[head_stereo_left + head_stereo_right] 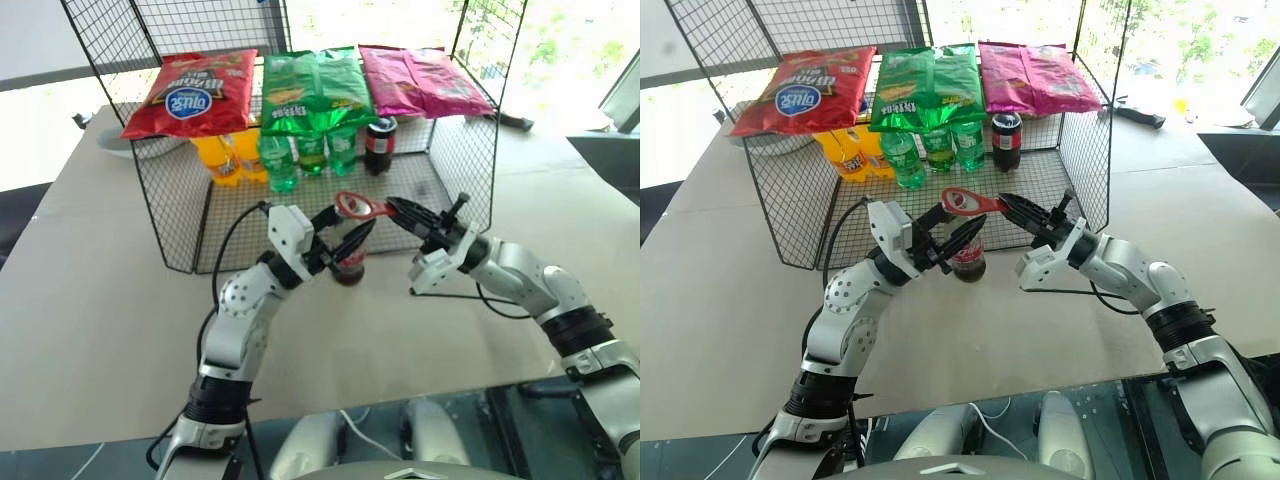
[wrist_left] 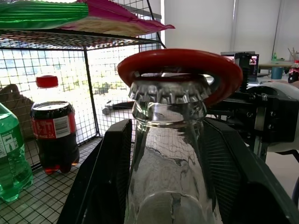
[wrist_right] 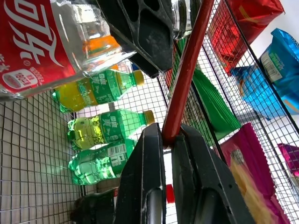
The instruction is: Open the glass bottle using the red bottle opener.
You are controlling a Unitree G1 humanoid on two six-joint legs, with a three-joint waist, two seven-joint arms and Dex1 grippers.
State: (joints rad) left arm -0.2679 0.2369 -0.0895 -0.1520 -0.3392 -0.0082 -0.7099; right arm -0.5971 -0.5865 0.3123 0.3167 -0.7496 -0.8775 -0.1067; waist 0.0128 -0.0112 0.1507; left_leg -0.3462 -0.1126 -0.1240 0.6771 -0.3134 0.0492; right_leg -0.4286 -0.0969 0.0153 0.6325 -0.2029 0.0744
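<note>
With my left gripper (image 1: 343,238) clamping the glass bottle (image 1: 349,265) at centre frame, my right gripper (image 1: 398,211), clamped on the red bottle opener (image 1: 354,206), has its ring over the cap (image 2: 169,90); prying upward comes next.

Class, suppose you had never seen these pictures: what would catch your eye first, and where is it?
At centre, the left gripper clamps the glass bottle while the right gripper sets the red bottle opener ring over its cap. Behind, bright chip bags top a wire rack of soda bottles.

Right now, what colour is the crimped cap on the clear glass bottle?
Silver crimped cap, clearest in the left wrist view.
</note>
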